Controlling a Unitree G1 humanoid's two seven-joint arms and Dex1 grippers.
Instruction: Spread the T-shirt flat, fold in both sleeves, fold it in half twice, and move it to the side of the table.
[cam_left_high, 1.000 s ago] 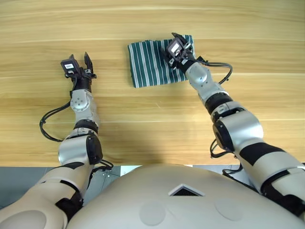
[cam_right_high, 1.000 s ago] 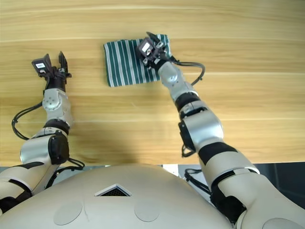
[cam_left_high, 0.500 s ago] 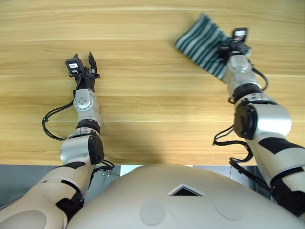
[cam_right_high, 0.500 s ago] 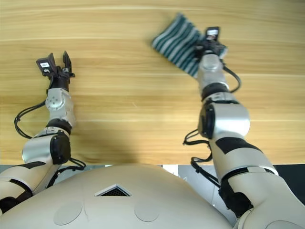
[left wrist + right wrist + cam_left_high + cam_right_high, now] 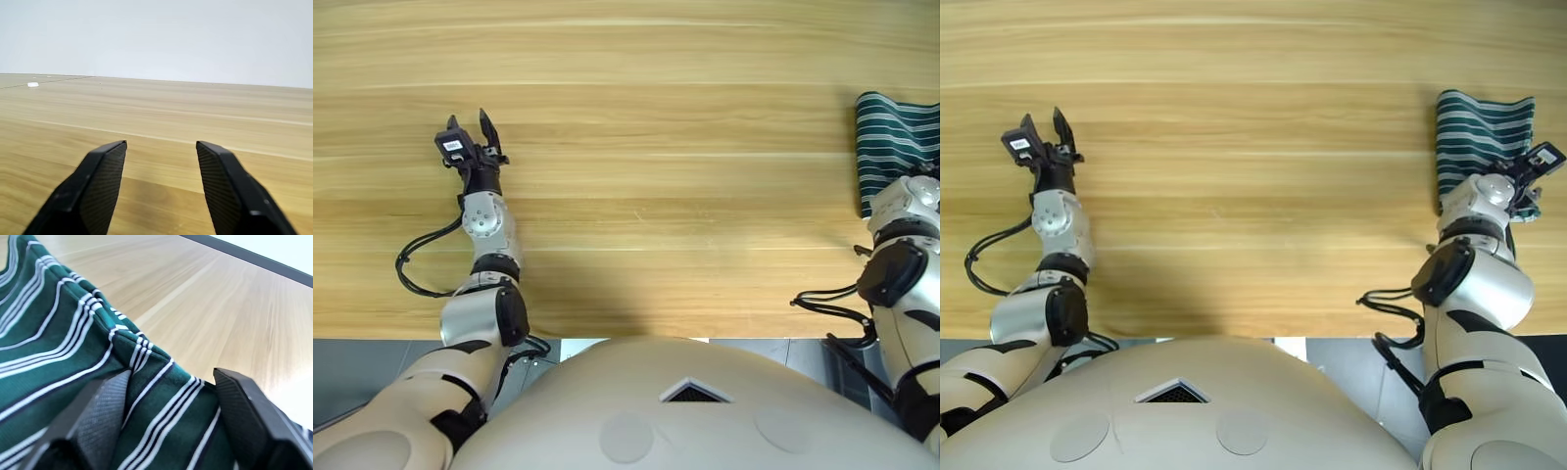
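Observation:
The folded T-shirt [image 5: 1474,137], dark green with white stripes, lies at the right side of the wooden table [image 5: 656,147]. My right gripper [image 5: 1531,186] is at the shirt's near right corner. In the right wrist view its jaws stand apart, open, with a bunched edge of the striped cloth [image 5: 58,333] lying between the fingers [image 5: 110,404]. My left gripper [image 5: 468,119] rests far off on the left part of the table, open and holding nothing, its fingertips [image 5: 105,161] just above the bare wood.
The table's near edge runs below both arms, and a wide stretch of bare table lies beyond the shirt. A small white spot [image 5: 33,84] sits far off on the tabletop in the left wrist view.
My right arm has swept the folded shirt from the table's middle to the right side. The left gripper has stayed about where it was, shifting only slightly.

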